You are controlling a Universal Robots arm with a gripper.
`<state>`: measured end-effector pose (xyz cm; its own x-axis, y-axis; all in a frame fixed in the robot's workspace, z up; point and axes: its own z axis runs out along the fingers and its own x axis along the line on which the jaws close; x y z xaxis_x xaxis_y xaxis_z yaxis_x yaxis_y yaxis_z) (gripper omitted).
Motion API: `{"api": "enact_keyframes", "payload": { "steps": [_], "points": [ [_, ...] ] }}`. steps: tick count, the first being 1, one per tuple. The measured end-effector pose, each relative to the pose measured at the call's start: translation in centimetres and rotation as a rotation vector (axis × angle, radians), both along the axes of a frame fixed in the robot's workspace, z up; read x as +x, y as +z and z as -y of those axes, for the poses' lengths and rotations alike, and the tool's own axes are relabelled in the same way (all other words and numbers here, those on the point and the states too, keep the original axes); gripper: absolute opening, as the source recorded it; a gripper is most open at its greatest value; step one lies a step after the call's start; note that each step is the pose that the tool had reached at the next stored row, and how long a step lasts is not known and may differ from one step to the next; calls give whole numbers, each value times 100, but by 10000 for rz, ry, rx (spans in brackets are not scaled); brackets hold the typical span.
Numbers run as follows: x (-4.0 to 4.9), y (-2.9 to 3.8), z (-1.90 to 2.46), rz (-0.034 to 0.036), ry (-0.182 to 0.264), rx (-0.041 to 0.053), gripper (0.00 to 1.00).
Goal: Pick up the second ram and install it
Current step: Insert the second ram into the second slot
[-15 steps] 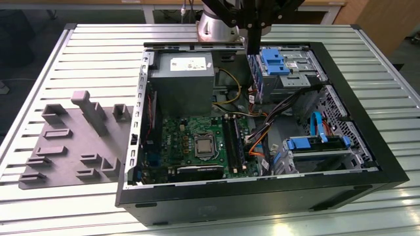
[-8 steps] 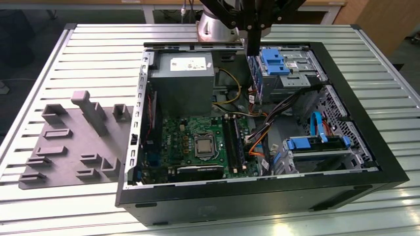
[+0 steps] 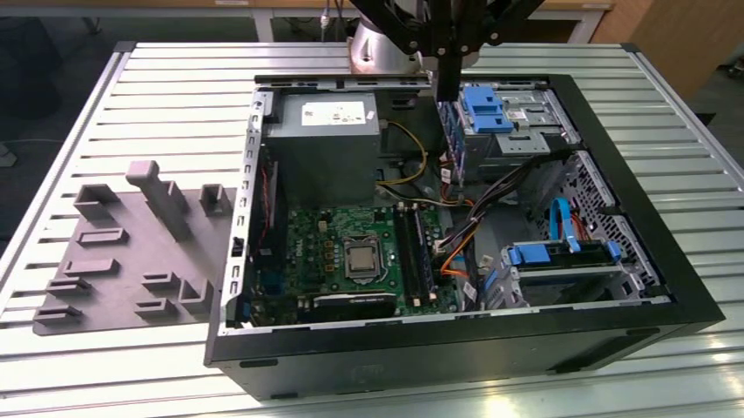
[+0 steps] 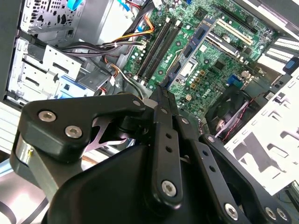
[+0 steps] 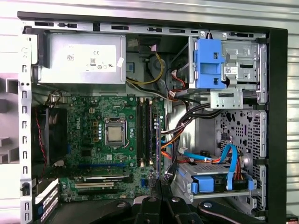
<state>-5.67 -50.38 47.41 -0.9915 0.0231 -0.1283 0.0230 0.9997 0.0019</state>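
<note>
I have my gripper [image 3: 449,97] clenched hard on the second ram [image 3: 451,148]. I pinch one end, so the stick juts out from my fingertips thin edge on, with its free end pointing down towards the motherboard [image 3: 337,235]. I take that hold to be deliberate: gripped across its flat faces the board cannot twist, and the rest of its length stays free of me. In the exterior view the stick hangs well above the motherboard, off the side that carries the memory slots [image 3: 413,248], and touches nothing. I judge the height is there to keep it clear of the case wall and of the orange and black cables [image 3: 465,235] beside that same side. In the first wrist view the second ram [image 5: 159,149] shows as a thin line running the same way as the memory slots [image 5: 145,130], just beside them on the cable side, so it is turned to match the slots but not over one. I cannot tell whether a stick already sits in either slot. The grey tray [image 3: 117,261] lies outside the case, well apart from the motherboard.
</note>
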Motion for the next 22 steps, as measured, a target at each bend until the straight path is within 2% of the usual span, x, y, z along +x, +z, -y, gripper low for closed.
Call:
{"api": "enact_keyframes", "payload": {
  "steps": [22],
  "points": [
    [0,-62,0,0,0,-21,11]
  ]
}}
